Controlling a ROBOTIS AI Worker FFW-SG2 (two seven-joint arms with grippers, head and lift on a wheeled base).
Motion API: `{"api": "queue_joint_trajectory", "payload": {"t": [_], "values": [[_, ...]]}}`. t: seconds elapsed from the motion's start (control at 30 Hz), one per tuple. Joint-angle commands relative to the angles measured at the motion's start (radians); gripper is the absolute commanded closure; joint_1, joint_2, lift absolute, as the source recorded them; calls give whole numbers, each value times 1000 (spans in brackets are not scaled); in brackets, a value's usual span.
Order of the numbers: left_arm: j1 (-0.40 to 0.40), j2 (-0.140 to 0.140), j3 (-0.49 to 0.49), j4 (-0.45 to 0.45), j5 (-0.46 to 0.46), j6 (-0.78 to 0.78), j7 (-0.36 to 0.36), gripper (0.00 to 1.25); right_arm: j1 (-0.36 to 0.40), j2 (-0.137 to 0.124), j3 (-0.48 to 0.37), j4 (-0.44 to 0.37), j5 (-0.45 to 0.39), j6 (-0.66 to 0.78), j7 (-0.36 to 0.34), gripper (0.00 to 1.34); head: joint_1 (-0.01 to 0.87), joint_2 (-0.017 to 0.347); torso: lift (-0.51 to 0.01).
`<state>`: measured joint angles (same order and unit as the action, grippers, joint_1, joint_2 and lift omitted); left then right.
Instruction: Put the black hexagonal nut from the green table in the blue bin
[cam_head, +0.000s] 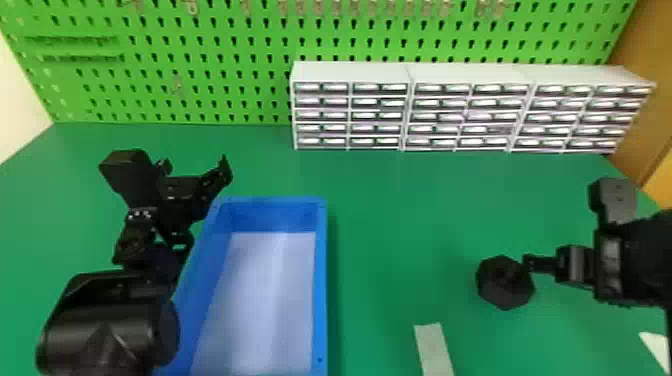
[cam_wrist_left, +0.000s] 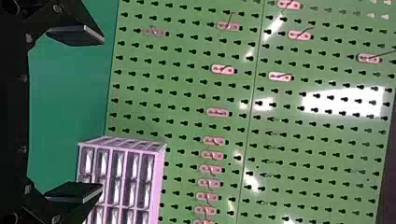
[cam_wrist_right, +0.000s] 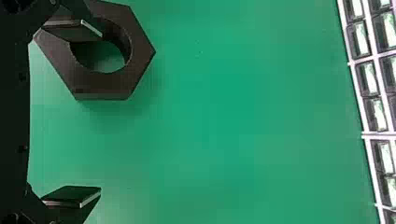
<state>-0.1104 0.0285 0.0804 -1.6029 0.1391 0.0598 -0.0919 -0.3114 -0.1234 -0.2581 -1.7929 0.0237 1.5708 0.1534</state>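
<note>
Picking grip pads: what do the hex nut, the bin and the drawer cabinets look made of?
Black hexagonal nut: probably matte plastic, maybe coated metal; dull, even black with no metallic glint.
Blue bin: likely molded plastic, slight sheen; uniform color through rim and walls.
Drawer cabinets: white frames, probably plastic or painted metal; drawer fronts look like glossy clear plastic, showing bright reflections.

My head camera: high, well back from drawer cabinet (cam_head: 350, 72), facing forward and down. My left wrist camera: view sideways, aimed ahead at pegboard (cam_head: 225, 50) behind cabinet. My right wrist camera: also sideways, close above desk (cam_head: 390, 210) before cabinet, looking down. All three share cabinet; head and right share black nut (cam_head: 505, 295).
</note>
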Motion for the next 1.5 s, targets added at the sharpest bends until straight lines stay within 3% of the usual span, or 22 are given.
{"api": "queue_joint_trajectory", "payload": {"t": [0.0, 0.3, 0.63, 1.47], "values": [[0, -1, -1, 0, 0, -1, 0, 171, 12, 2, -9, 7, -16, 1, 0, 131, 686, 51, -97], [-2, -1, 1, 0, 0, -1, 1, 171, 14, -7, -15, 27, -54, -43, 0, 131, 686, 51, -97], [-8, -4, 1, 0, -3, -5, 1, 171, -17, -10, -7, 46, -42, -57, 0, 131, 686, 51, -97], [-8, -4, 2, 0, -3, -11, 0, 171, -12, -15, -3, 122, -57, -137, 0, 128, 686, 51, -97]]}}
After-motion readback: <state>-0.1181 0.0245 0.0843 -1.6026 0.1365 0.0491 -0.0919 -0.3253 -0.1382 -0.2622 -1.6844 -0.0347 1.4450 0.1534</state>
